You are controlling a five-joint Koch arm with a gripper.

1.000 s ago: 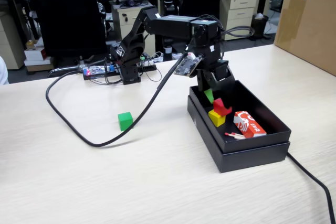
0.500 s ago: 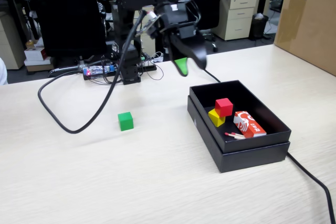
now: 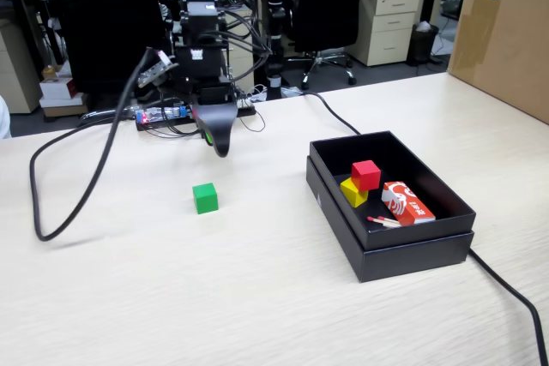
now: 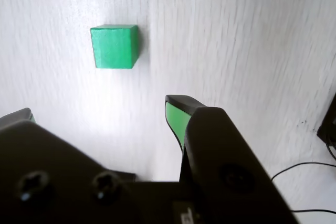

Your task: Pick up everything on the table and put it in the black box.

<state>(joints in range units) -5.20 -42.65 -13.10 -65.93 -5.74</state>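
Observation:
A green cube (image 3: 204, 197) (image 4: 114, 46) rests alone on the pale wood table (image 3: 171, 297). My gripper (image 3: 214, 143) (image 4: 100, 109) hangs above the table just behind the cube, open and empty, its green-lined jaws wide apart. In the wrist view the cube lies ahead of the jaws, slightly left of centre. The black box (image 3: 412, 250) stands to the right in the fixed view, with a red cube (image 3: 366, 174) leaning on a yellow cube (image 3: 352, 192) inside it.
A red-and-white packet (image 3: 407, 202) lies in the box beside the cubes. A thick black cable (image 3: 77, 199) loops over the table's left side, and another cable (image 3: 510, 293) runs off at right. A big brown carton (image 3: 506, 32) stands at the back right.
The arm swung left from over the black box to above the green cube. The red cube, still tipping a second ago, now rests on the yellow one. The cable loop shifted left.

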